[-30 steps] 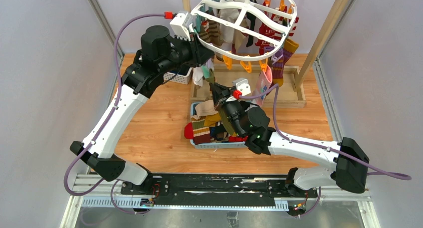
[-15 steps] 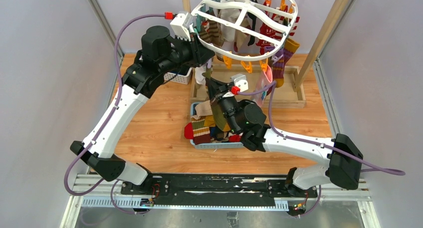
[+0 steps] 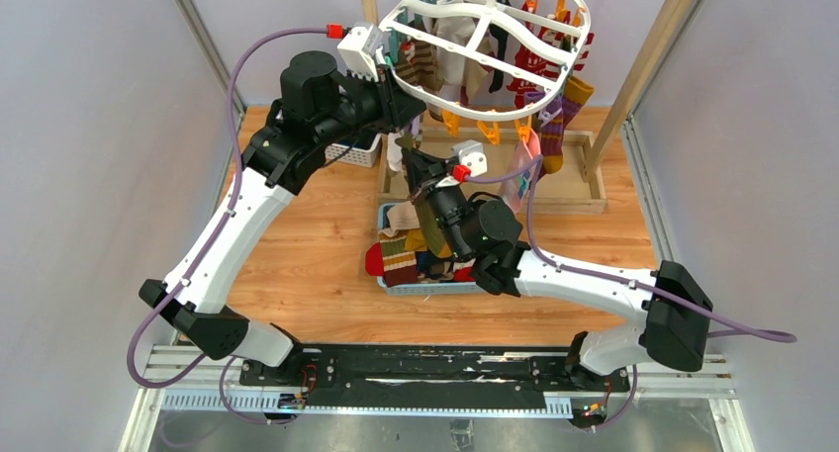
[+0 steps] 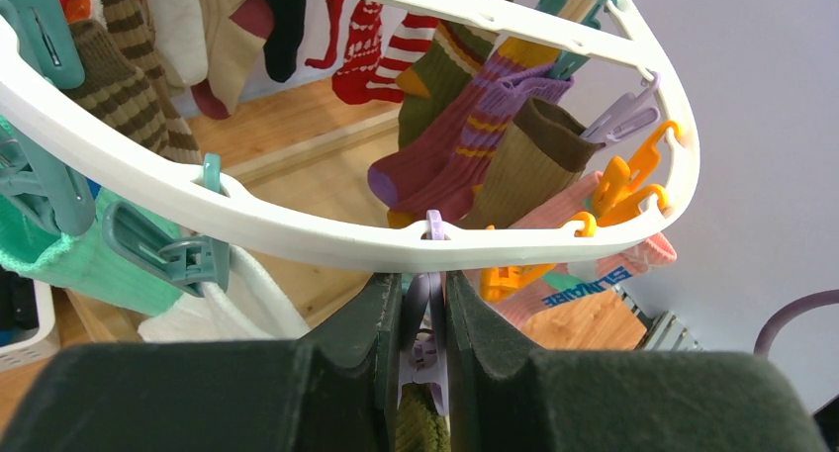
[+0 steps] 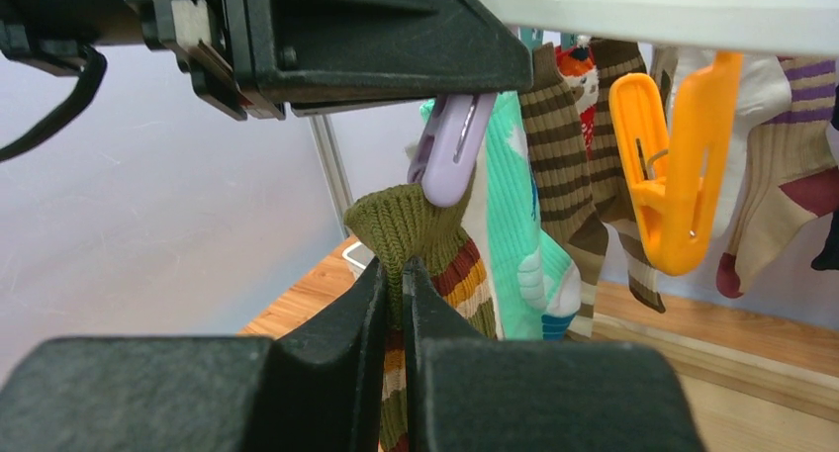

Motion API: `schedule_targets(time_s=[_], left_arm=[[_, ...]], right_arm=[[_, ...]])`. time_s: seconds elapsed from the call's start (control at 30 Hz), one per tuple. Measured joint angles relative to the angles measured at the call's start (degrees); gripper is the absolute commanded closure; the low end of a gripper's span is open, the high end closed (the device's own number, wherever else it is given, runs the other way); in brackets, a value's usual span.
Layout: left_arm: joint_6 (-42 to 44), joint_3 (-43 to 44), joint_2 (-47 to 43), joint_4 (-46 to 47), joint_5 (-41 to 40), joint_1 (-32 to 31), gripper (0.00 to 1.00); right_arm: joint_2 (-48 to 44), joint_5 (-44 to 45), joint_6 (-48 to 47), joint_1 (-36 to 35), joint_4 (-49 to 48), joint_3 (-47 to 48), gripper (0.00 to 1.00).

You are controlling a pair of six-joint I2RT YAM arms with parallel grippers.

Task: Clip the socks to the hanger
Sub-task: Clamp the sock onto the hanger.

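The white oval hanger (image 3: 485,39) hangs from the wooden rack with several socks clipped round its rim (image 4: 297,232). My left gripper (image 3: 404,111) is shut on a lilac clothespin (image 4: 423,318) that dangles from the rim; its jaws squeeze the pin's handles (image 4: 423,289). My right gripper (image 3: 414,165) is shut on an olive sock with red, yellow and cream stripes (image 5: 420,225). It holds the cuff up against the lower tip of the lilac clothespin (image 5: 450,150). The sock's cuff shows under the pin in the left wrist view (image 4: 420,427).
A blue basket (image 3: 427,288) of loose socks sits below my right arm. A white lattice basket (image 3: 356,155) stands behind my left arm. The wooden rack's pole (image 3: 648,61) and base tray (image 3: 574,200) are at the right. An orange clothespin (image 5: 673,165) and a mint sock (image 5: 514,205) hang close by.
My right gripper has moved up and to the left with the olive sock, bringing its cuff to the lilac clothespin. The left arm has stayed in place.
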State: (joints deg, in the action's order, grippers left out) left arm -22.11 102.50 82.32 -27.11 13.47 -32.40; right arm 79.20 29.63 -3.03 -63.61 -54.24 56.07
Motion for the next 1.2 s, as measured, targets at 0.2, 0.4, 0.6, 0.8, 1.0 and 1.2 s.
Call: schedule_targets(time_s=[0.2, 0.4, 0.6, 0.8, 1.0, 1.2], left_arm=[[0.0, 0.0, 0.0, 0.0, 0.0, 0.0, 1.00], [0.0, 0.0, 0.0, 0.0, 0.0, 0.0, 1.00], [0.0, 0.0, 0.0, 0.0, 0.0, 0.0, 1.00], [0.0, 0.0, 0.0, 0.0, 0.0, 0.0, 1.00], [0.0, 0.0, 0.0, 0.0, 0.0, 0.0, 1.00], [0.0, 0.0, 0.0, 0.0, 0.0, 0.0, 0.95]], right_arm=[[1.5, 0.0, -0.6, 0.0, -0.2, 1.9, 0.93], [2.3, 0.1, -1.5, 0.0, -0.2, 2.3, 0.93], [2.3, 0.6, -2.3, 0.4, -0.4, 2.4, 0.93], [2.3, 0.6, -2.6, 0.4, -0.4, 2.4, 0.93], [2.3, 0.6, -2.8, 0.5, -0.4, 3.6, 0.94], [2.3, 0.5, -3.0, 0.9, -0.4, 4.5, 0.94]])
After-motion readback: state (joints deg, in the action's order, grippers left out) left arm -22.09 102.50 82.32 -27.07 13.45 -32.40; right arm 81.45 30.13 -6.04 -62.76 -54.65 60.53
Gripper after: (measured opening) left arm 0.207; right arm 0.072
